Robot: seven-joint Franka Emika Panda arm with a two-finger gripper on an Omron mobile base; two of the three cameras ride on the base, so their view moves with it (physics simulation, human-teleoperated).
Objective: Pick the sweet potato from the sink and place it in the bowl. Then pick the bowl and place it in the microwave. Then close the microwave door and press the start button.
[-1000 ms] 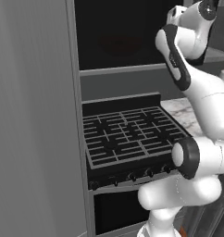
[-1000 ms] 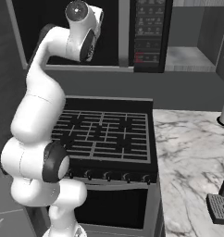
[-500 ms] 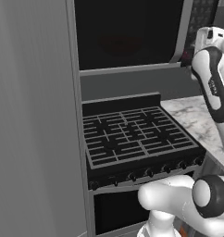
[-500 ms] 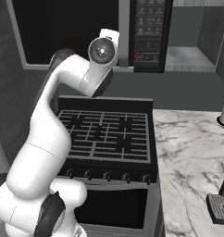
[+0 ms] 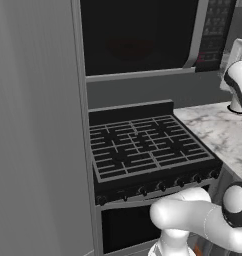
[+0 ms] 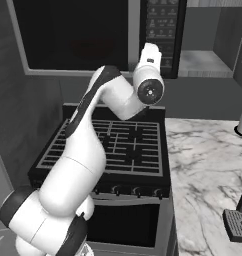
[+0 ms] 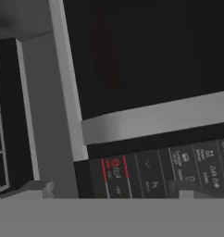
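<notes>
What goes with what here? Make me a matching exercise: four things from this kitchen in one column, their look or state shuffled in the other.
Things:
1. microwave door
2. stove
3. counter
4. keypad

Descriptions:
A. white marble, to the right of the stove
B. shut, dark tinted glass
C. narrow dark strip at the door's right edge
D. black grates, knobs along the front

Pairs: 1-B, 2-D, 3-A, 4-C

A black stove (image 5: 145, 150) with grated burners sits below the end effector. A marble bench (image 6: 208, 165) adjoins it, carrying a small dark ridged object (image 6: 238, 224) near its front edge.
</notes>
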